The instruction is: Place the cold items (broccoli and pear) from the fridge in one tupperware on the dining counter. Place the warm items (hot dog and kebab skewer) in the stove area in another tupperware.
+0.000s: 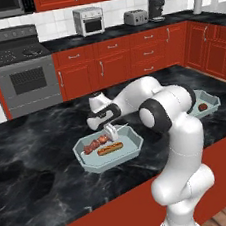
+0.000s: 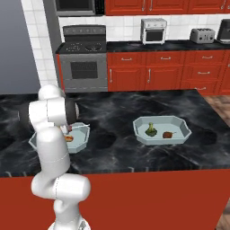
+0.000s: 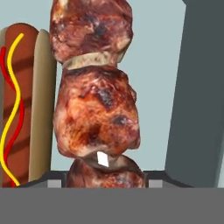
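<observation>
One arm reaches down, gripper (image 1: 109,133) over the tub (image 1: 134,147), jaws slightly parted around the kebab (image 3: 94,109). Its long axis runs lengthwise beneath the hand, hot dog (image 3: 19,109) parallel beside.

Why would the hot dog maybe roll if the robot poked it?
The hot dog looks long and rounded, so a sideways poke could probably roll it. The kebab skewer lies right beside it in the tupperware, which might stop it rolling that way. Its bun looks soft, so it may squash a little.
</observation>
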Motion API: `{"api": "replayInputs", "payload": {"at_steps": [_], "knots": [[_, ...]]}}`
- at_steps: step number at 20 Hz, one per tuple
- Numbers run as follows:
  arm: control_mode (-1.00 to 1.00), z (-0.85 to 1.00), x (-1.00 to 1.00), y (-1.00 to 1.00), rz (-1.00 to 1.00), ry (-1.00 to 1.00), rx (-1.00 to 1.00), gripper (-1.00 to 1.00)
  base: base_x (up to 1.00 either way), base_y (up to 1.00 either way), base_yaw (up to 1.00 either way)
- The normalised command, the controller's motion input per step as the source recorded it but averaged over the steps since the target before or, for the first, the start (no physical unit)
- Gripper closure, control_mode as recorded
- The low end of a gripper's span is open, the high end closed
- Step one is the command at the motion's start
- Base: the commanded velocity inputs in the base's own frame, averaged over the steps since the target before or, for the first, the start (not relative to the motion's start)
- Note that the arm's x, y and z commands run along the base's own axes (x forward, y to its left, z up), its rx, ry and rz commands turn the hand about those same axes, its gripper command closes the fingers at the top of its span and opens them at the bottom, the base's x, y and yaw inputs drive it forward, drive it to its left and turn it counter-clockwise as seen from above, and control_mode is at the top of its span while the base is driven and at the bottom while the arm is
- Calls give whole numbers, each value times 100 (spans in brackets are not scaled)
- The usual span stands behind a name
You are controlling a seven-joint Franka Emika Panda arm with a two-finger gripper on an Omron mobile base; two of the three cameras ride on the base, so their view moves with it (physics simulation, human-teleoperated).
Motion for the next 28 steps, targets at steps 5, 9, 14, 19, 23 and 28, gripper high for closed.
{"api": "replayInputs", "payload": {"at_steps": [5,9,14,19,23,28], "knots": [[-100,-1,-14,0,0,-14,0,-100,0,0,0],[-100,32,-47,0,0,-24,0,-100,0,0,0],[-100,60,-47,0,0,-32,0,-100,0,0,0],[-100,62,-59,0,-4,-32,0,-100,0,0,0],[-100,56,-76,0,-17,-33,0,-100,0,0,0],[-100,45,-86,-4,-49,-33,7,-100,0,0,0]]}}
